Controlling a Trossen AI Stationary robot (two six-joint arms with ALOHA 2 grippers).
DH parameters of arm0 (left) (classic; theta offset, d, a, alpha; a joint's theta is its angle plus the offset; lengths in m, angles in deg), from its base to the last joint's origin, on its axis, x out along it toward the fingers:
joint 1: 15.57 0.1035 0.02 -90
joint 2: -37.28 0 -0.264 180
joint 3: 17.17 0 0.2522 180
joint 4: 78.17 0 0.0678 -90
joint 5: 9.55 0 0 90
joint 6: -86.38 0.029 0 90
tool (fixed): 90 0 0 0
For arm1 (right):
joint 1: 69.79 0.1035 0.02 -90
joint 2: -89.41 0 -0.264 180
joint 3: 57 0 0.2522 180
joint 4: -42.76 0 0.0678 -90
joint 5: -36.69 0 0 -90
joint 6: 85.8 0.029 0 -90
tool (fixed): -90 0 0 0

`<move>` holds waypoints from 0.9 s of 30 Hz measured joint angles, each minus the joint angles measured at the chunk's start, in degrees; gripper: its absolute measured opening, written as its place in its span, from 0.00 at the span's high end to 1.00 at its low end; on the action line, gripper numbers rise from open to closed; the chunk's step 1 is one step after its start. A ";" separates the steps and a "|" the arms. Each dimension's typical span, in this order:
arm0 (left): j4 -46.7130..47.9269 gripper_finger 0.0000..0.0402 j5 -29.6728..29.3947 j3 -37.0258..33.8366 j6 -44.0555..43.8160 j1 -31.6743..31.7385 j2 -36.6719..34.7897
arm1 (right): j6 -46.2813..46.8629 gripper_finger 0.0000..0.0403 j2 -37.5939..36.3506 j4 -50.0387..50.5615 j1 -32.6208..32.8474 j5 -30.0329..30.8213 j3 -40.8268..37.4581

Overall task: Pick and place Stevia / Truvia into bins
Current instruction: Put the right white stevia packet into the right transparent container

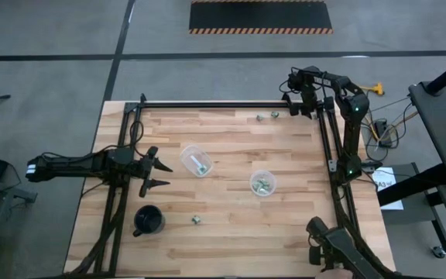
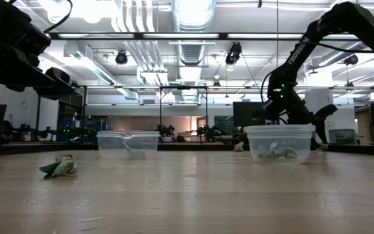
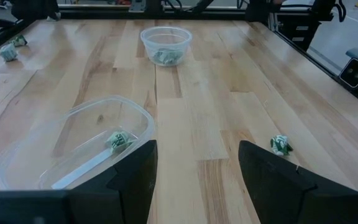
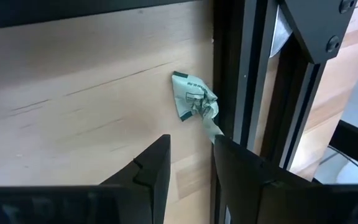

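Two clear bins stand mid-table. The left bin (image 1: 196,160) (image 3: 73,152) holds one green-and-white packet (image 3: 120,140). The right bin (image 1: 262,183) (image 3: 165,43) holds a few. Loose packets lie near the black cup (image 1: 196,220) (image 3: 281,145) and by the far rail (image 1: 260,118) (image 1: 275,115). My left gripper (image 1: 159,174) (image 3: 197,168) is open, level, just left of the left bin. My right gripper (image 1: 294,107) (image 4: 191,155) is open by a narrow gap at the far right corner. A crumpled packet (image 4: 194,102) lies just past its fingertips, against the black rail. My right gripper stands over the table with the crumpled packet ahead of it. The packet's thin tail (image 4: 213,129) reaches up to one fingertip (image 4: 222,146), and I cannot tell whether they touch. The packet lies on the wood beside the rail.
A black cup (image 1: 149,221) stands near the table's near left. Black frame rails (image 1: 207,105) run along the far, left and right edges. Mostly bare wood lies between the bins and the near edge.
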 joint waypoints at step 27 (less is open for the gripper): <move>0.00 0.48 -0.01 0.00 0.00 -0.01 -0.02 | 2.90 0.75 -0.02 -0.75 -0.13 1.67 -0.09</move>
